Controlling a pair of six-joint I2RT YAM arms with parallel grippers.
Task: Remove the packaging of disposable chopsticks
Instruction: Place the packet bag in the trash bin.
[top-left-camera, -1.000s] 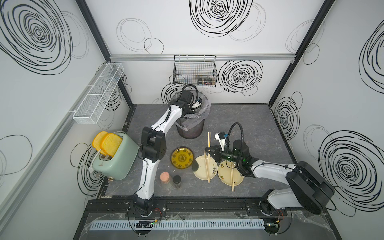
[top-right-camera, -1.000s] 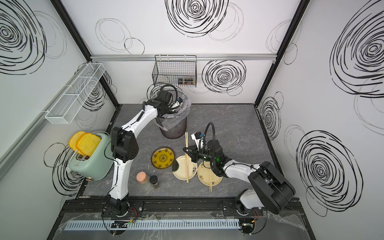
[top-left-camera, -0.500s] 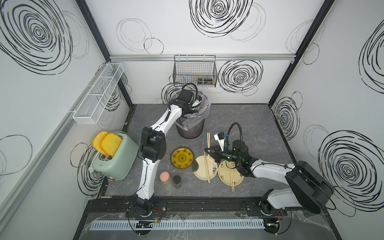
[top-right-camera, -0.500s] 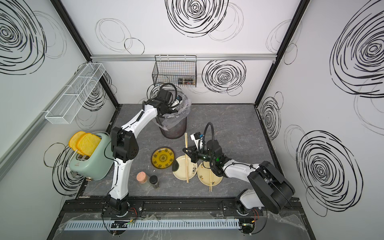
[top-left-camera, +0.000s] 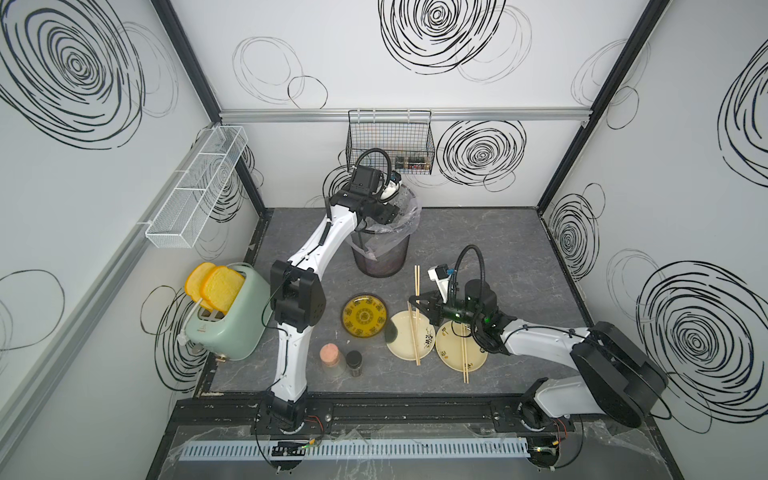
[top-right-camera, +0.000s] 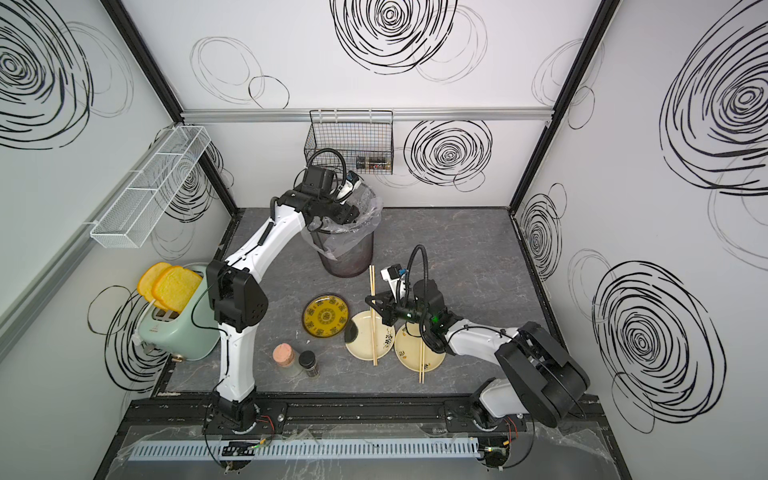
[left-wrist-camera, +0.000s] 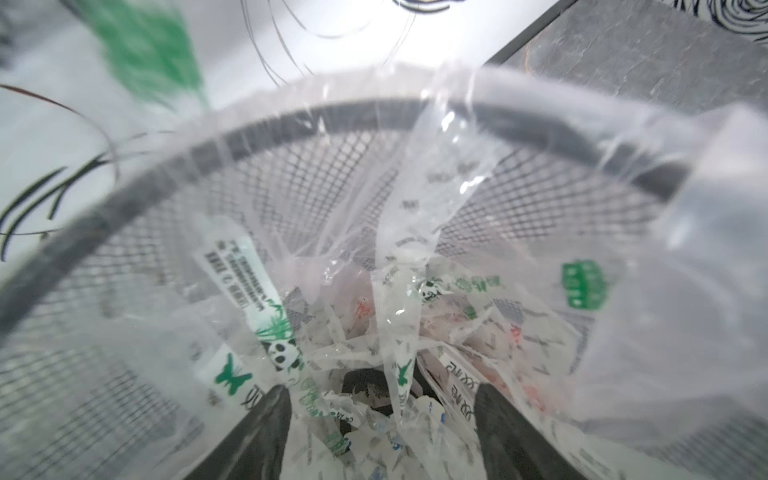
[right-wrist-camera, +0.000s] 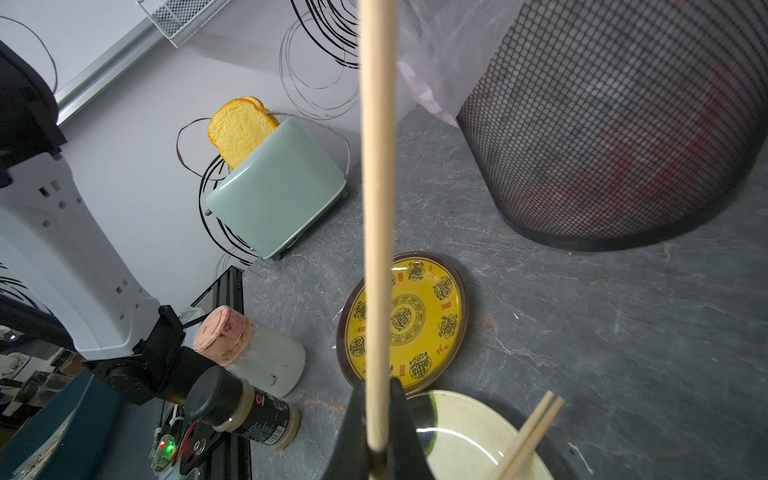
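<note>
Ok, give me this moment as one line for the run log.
left gripper: jaws open over bin | sleeve: in bin, between jaws | right gripper: shut on bare chopsticks

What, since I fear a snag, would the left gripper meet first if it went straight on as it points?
Probably the clear chopstick sleeve just ahead of the open left gripper, then the wrapper pile inside the mesh bin; depth is unclear.

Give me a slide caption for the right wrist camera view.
Right gripper clamps unwrapped chopsticks, with a yellow patterned plate, mint toaster and lined mesh bin beyond.
</note>
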